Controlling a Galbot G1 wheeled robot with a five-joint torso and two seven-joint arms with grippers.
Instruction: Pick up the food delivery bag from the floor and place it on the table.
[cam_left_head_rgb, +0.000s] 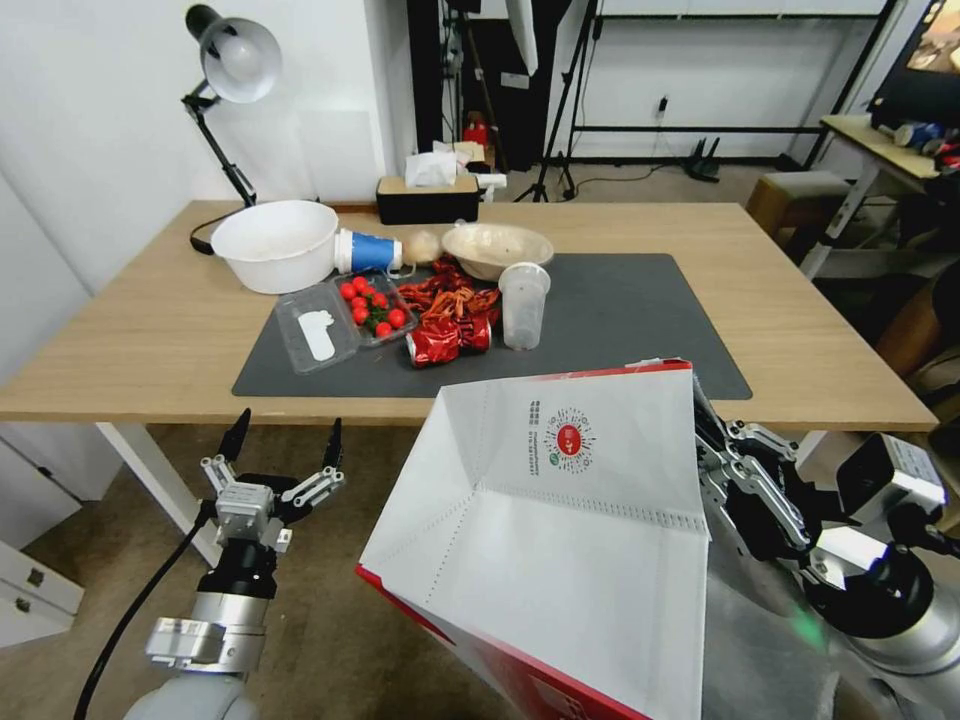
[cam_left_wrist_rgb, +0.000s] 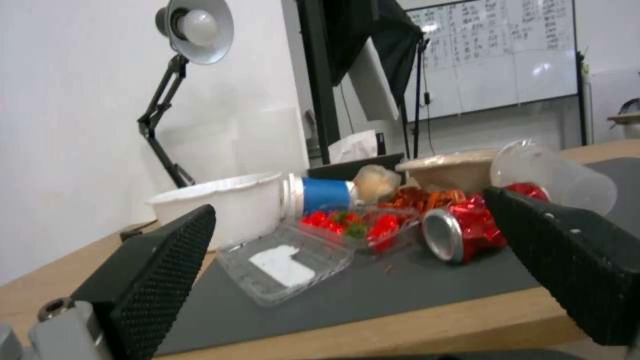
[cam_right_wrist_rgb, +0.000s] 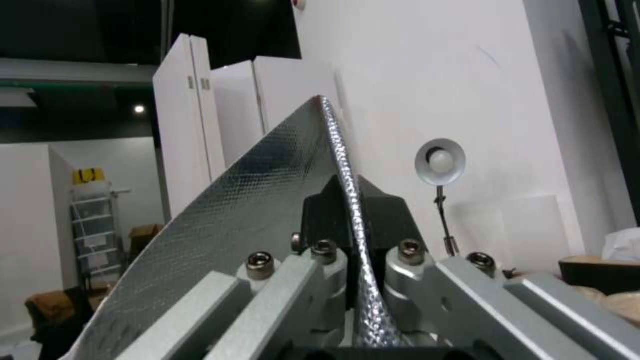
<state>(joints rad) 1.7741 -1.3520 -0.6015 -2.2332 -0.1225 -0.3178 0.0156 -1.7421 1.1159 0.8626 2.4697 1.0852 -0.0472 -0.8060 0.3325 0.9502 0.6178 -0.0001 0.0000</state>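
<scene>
Cluttered worktop (cam_left_head_rgb: 800, 340) waits at twelve o'clock; right claw (cam_right_wrist_rgb: 352, 235) pinches food delivery bag (cam_left_head_rgb: 560, 540) rim, hoisting it clear; left claw (cam_left_head_rgb: 283, 450) idles wide at seven.

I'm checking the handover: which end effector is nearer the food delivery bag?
Right. The right end effector is shut on the food delivery bag's edge; the left end effector hangs open, apart from it, on its left.

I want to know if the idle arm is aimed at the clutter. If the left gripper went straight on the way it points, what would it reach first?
Probably the clear clamshell box at the mat's near edge. The left gripper, open, hangs just before the table edge, and its wrist view centres on that box. Height is hard to judge, so it might first clip the edge.
</scene>
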